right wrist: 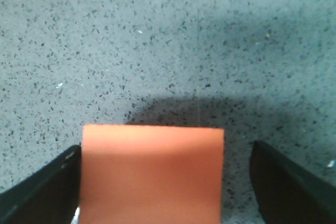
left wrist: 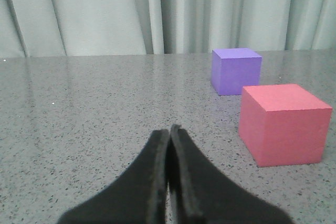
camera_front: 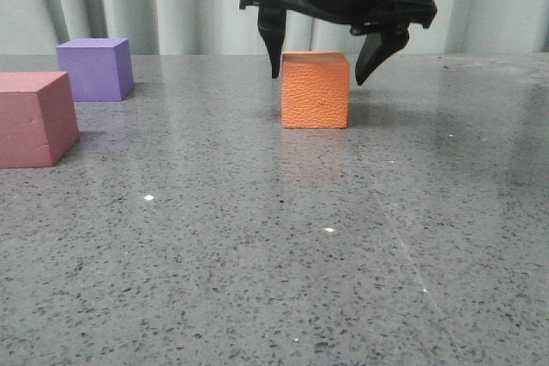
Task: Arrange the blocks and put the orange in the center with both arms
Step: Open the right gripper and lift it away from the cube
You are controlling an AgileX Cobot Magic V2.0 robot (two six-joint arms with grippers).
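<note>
The orange cube (camera_front: pixel 316 90) sits flat on the desk (camera_front: pixel 274 246), toward the far middle, with nothing holding it. The right gripper (camera_front: pixel 334 57) hangs at a tilt over it, jaws spread wide, one finger on each side of the cube's top edge. In the right wrist view the cube (right wrist: pixel 151 174) lies almost against one finger and apart from the other, so the straddle is off-centre; closing would probably nudge the cube sideways before the grip sets.

The purple cube (camera_front: pixel 96 68) and pink cube (camera_front: pixel 34 117) stand near each other at the left, well apart from the orange one, which leaves room between for arranging. The left gripper (left wrist: pixel 169 129) has its jaws pressed together with nothing between them, low over bare desk beside those two cubes, likely waiting its turn.
</note>
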